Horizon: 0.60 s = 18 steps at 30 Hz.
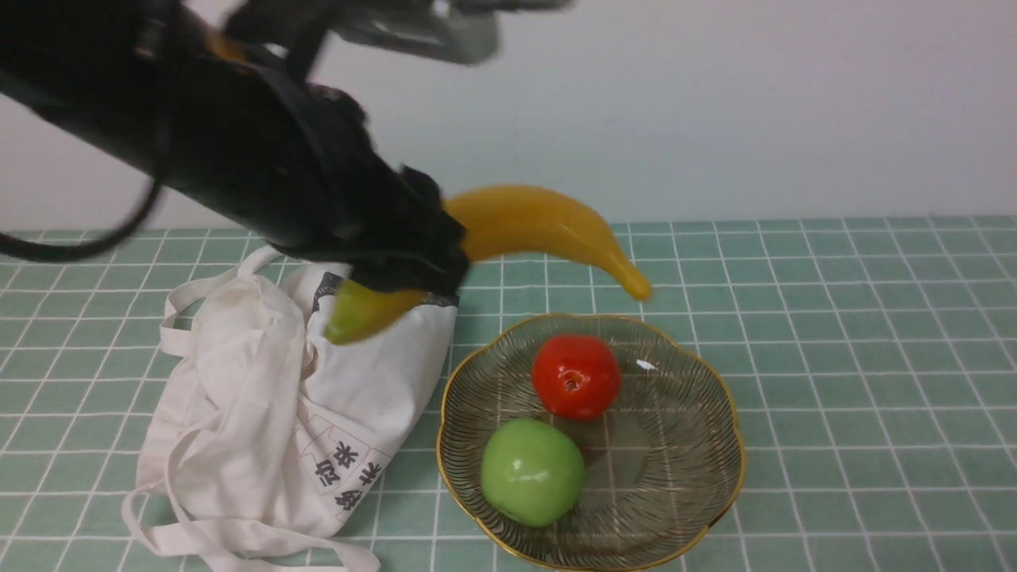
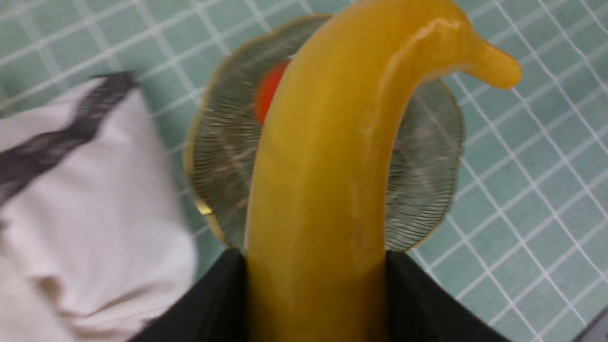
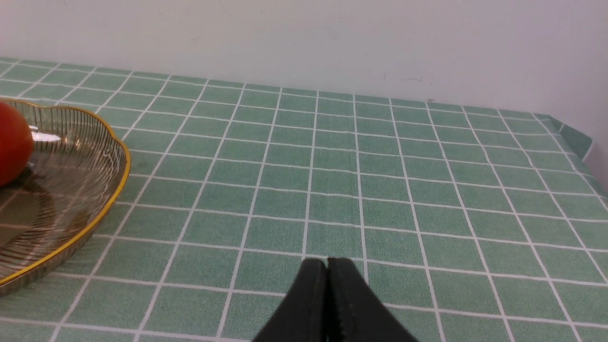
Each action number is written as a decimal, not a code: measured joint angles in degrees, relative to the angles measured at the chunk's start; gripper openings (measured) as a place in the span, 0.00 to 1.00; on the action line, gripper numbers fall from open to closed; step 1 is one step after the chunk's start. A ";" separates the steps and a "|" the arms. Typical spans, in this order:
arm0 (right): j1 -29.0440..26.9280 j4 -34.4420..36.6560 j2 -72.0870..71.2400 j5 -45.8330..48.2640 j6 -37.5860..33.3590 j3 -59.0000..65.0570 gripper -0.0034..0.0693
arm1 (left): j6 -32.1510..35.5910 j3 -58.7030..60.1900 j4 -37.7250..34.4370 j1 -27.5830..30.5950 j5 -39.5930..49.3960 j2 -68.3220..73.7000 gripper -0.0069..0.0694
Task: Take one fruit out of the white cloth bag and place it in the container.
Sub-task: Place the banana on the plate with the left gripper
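Note:
A long yellow banana (image 1: 540, 226) with a greenish end hangs in the air above the table, between the bag and the bowl, and my left gripper (image 1: 413, 258) is shut on its middle. In the left wrist view the banana (image 2: 327, 166) runs out from between the black fingers (image 2: 209, 299) over the glass bowl (image 2: 422, 166). The white cloth bag (image 1: 278, 413) lies crumpled at the left of the front view. The gold-rimmed glass bowl (image 1: 683, 445) sits right of it. My right gripper (image 3: 327, 266) is shut and empty, low over the cloth, right of the bowl (image 3: 71, 199).
A red tomato (image 1: 576, 376) and a green apple (image 1: 531, 470) lie in the bowl. A green checked cloth (image 1: 858, 357) covers the table, with a white wall behind. The table's far right corner (image 3: 570, 133) shows in the right wrist view.

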 joint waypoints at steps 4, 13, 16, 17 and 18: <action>0.00 0.00 0.00 0.00 0.00 0.00 0.03 | 0.07 0.00 0.72 -5.52 -3.02 8.29 0.52; 0.00 0.00 0.00 0.00 0.00 0.00 0.03 | -0.04 0.11 1.84 -6.40 -19.42 19.13 0.51; 0.00 0.00 0.00 0.00 0.00 0.00 0.03 | -0.37 0.11 3.59 -5.90 -23.26 20.91 0.51; 0.00 0.00 0.00 0.00 0.00 0.00 0.03 | -0.59 0.11 3.88 -5.75 -23.81 21.20 0.51; 0.00 0.00 0.00 0.00 0.00 0.00 0.03 | -1.30 0.11 4.47 -4.84 -24.91 21.80 0.51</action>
